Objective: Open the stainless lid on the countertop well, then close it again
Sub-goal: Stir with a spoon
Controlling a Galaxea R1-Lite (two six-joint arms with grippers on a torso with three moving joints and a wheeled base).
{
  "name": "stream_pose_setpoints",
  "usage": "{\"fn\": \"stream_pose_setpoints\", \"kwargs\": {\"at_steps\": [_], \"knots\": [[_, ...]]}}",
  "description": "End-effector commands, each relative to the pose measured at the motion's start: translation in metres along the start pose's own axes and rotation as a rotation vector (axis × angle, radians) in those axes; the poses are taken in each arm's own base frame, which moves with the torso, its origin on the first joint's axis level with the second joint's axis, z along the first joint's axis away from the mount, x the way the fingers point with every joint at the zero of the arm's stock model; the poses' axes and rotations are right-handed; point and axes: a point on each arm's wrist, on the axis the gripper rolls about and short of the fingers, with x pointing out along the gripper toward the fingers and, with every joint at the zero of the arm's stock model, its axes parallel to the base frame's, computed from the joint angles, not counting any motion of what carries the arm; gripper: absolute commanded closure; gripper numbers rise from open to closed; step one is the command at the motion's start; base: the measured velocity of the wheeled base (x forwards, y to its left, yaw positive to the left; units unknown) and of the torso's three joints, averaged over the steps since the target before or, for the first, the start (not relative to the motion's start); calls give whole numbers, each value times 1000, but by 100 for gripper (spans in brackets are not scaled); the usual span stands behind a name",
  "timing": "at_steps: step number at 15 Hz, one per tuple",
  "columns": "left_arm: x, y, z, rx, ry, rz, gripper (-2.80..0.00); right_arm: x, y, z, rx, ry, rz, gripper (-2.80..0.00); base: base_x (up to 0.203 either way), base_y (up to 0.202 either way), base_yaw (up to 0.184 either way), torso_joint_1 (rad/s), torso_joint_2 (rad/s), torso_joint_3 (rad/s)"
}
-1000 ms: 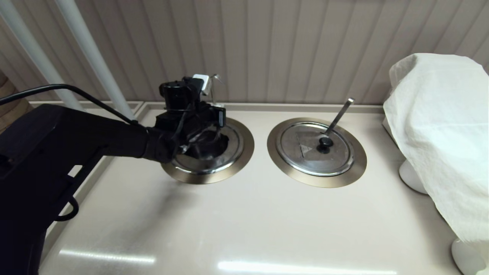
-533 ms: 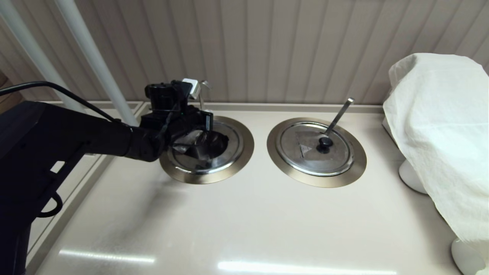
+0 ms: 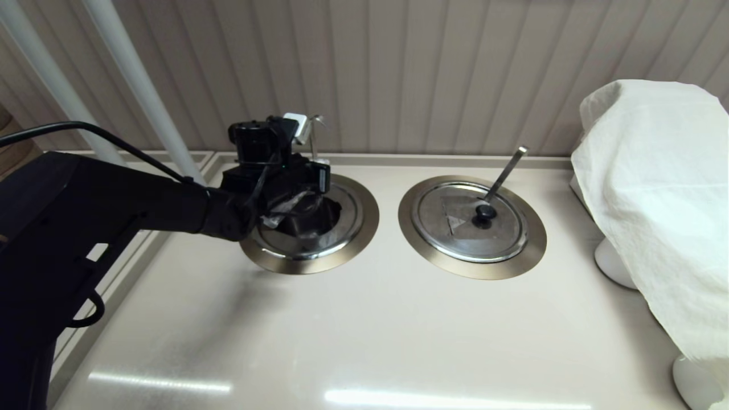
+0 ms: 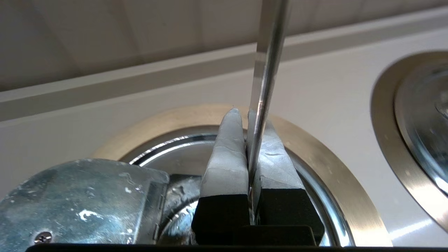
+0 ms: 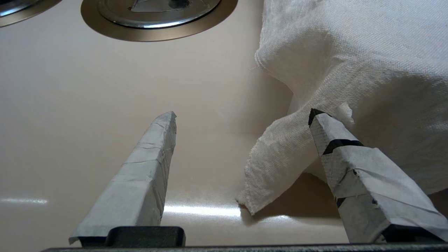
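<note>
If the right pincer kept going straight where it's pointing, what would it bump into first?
Probably the bare countertop, seen between the open fingers of the right pincer. The white cloth hangs right beside one finger, so it might brush that first; depth is hard to judge.

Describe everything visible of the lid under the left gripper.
The lid is round, shiny steel, seated flat in its bronze-toned well ring, closed. The left gripper hangs over its centre, hiding any knob. A thin steel handle rises from the well at the lid's far edge, and looks pinched between the gripper's shut fingers.
</note>
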Motion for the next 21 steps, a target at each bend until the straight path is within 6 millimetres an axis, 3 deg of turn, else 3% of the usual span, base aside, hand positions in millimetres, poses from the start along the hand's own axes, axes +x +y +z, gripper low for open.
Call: {"fn": "stream_pose_setpoints", "kwargs": {"at_steps": [1, 4, 8, 10, 14, 21], "knots": [[14, -4, -11, -9, -25, 31, 0, 0, 0, 0, 0, -1, 0, -280, 0, 0, 0, 0, 0, 0], [16, 13, -8, 8, -43, 88, 0, 0, 0, 0, 0, -1, 0, -280, 0, 0, 0, 0, 0, 0], [-5, 28, 0, 14, 52, 85, 0, 0, 0, 0, 0, -1, 0, -280, 0, 0, 0, 0, 0, 0], [-14, 26, 5, 11, 59, 34, 0, 0, 0, 0, 0, -1, 0, -280, 0, 0, 0, 0, 0, 0], [-10, 1, 2, -10, 56, -23, 0, 0, 0, 0, 0, -1, 0, -280, 0, 0, 0, 0, 0, 0], [25, -11, -17, -32, 45, 70, 0, 0, 0, 0, 0, -1, 0, -280, 0, 0, 0, 0, 0, 0]]}}
